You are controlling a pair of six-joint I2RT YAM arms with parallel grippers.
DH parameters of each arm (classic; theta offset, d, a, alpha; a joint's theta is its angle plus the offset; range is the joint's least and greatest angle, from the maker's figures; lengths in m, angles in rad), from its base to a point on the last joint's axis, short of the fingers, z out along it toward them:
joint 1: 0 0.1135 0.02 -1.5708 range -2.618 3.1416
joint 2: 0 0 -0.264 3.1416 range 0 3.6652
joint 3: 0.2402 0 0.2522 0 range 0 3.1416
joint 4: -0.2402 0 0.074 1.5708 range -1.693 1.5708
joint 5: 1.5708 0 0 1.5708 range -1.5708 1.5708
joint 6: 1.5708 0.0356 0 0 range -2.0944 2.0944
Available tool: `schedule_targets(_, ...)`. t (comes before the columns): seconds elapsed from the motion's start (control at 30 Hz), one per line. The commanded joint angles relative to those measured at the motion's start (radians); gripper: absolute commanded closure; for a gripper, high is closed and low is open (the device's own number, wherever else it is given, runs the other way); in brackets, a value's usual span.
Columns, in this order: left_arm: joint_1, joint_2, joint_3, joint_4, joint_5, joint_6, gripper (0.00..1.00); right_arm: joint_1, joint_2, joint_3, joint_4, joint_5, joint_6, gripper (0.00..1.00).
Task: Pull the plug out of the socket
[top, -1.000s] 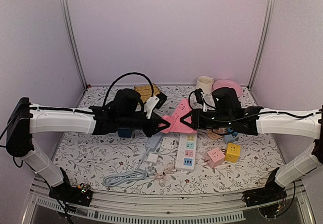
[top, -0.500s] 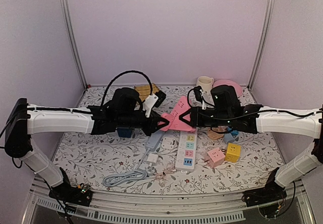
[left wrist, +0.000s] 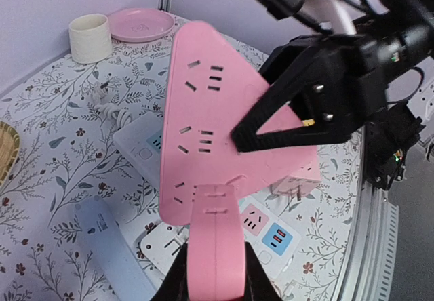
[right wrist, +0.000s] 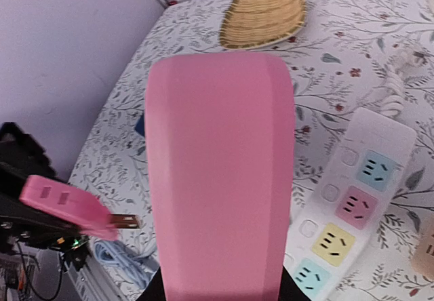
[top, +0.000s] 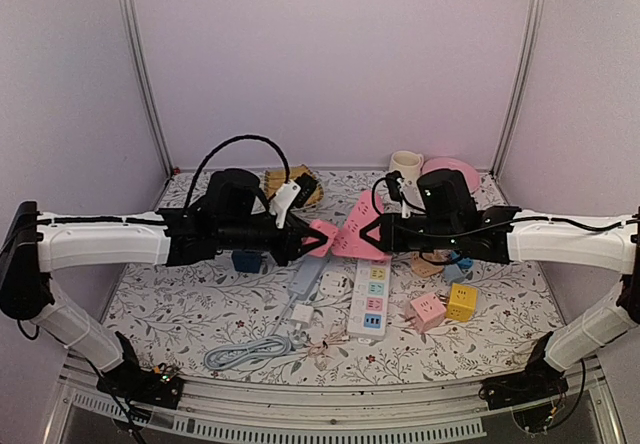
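My right gripper (top: 372,234) is shut on a pink socket strip (top: 355,232) and holds it tilted above the table; the strip fills the right wrist view (right wrist: 220,179). My left gripper (top: 300,242) is shut on a pink plug (top: 318,237), which is out of the strip, with a small gap between them. Its bare prongs show in the right wrist view (right wrist: 125,221). In the left wrist view the plug (left wrist: 215,247) lies between my fingers, in front of the strip's outlet face (left wrist: 203,111). A long white power strip with pastel outlets (top: 370,299) lies on the table below.
A grey-blue strip (top: 303,282) and its coiled cable (top: 245,352) lie at the front left. A pink cube adapter (top: 428,311) and a yellow one (top: 461,302) sit at the right. A cup (top: 405,167), a pink plate (top: 455,171) and a basket (top: 285,179) stand at the back.
My left gripper has pulled back to the left with the pink plug, which has come out of the pink strip. The right gripper has held the strip nearly still.
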Motion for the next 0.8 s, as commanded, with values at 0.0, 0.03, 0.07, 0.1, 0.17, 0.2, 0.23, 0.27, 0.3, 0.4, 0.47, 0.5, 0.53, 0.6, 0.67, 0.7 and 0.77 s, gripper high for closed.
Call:
schedule_targets(0.0,0.02,-0.088,-0.001,0.009,0.052,0.007,1.0,-0.054,0.023,-0.017,-0.146,0.198,-0.051,0.96)
schedule_targets(0.03,0.021,-0.09,-0.001,0.005,0.051,0.008,1.0,-0.056,0.022,-0.017,-0.147,0.201,-0.053,0.96)
schedule_targets(0.07,0.022,-0.091,0.0,0.002,0.05,0.01,1.0,-0.057,0.021,-0.016,-0.149,0.203,-0.054,0.96)
schedule_targets(0.1,0.022,-0.093,0.0,0.0,0.05,0.011,1.0,-0.057,0.021,-0.016,-0.151,0.204,-0.055,0.96)
schedule_targets(0.17,0.023,-0.094,0.004,-0.008,0.046,0.011,1.0,-0.059,0.018,-0.016,-0.151,0.2,-0.055,0.96)
schedule_targets(0.2,0.023,-0.095,0.003,-0.009,0.041,0.01,1.0,-0.06,0.017,-0.016,-0.152,0.198,-0.055,0.96)
schedule_targets(0.23,0.024,-0.098,0.001,-0.009,0.035,0.008,1.0,-0.059,0.015,-0.015,-0.151,0.197,-0.055,0.96)
schedule_targets(0.27,0.025,-0.099,-0.003,-0.005,0.026,0.003,1.0,-0.06,0.013,-0.014,-0.151,0.195,-0.054,0.96)
schedule_targets(0.3,0.028,-0.102,-0.009,-0.001,0.011,-0.006,1.0,-0.06,0.013,-0.014,-0.15,0.195,-0.054,0.96)
schedule_targets(0.4,0.047,-0.095,-0.028,-0.004,-0.046,-0.051,1.0,-0.06,0.01,-0.014,-0.15,0.194,-0.052,0.96)
schedule_targets(0.47,0.069,-0.091,-0.052,-0.003,-0.064,-0.102,1.0,-0.06,0.005,-0.015,-0.152,0.204,-0.05,0.96)
schedule_targets(0.5,0.078,-0.094,-0.068,0.001,-0.064,-0.126,1.0,-0.06,0.0,-0.017,-0.151,0.211,-0.048,0.96)
schedule_targets(0.53,0.085,-0.098,-0.089,0.009,-0.057,-0.145,1.0,-0.061,-0.006,-0.018,-0.152,0.218,-0.046,0.96)
schedule_targets(0.6,0.093,-0.113,-0.136,0.028,-0.053,-0.189,1.0,-0.065,-0.019,-0.025,-0.151,0.232,-0.042,0.96)
schedule_targets(0.67,0.099,-0.128,-0.18,0.036,-0.055,-0.224,1.0,-0.074,-0.034,-0.033,-0.152,0.242,-0.031,0.96)
schedule_targets(0.7,0.1,-0.138,-0.202,0.034,-0.068,-0.245,1.0,-0.076,-0.042,-0.037,-0.151,0.248,-0.027,0.96)
schedule_targets(0.77,0.109,-0.154,-0.246,0.03,-0.092,-0.293,1.0,-0.083,-0.059,-0.044,-0.152,0.267,-0.016,0.96)
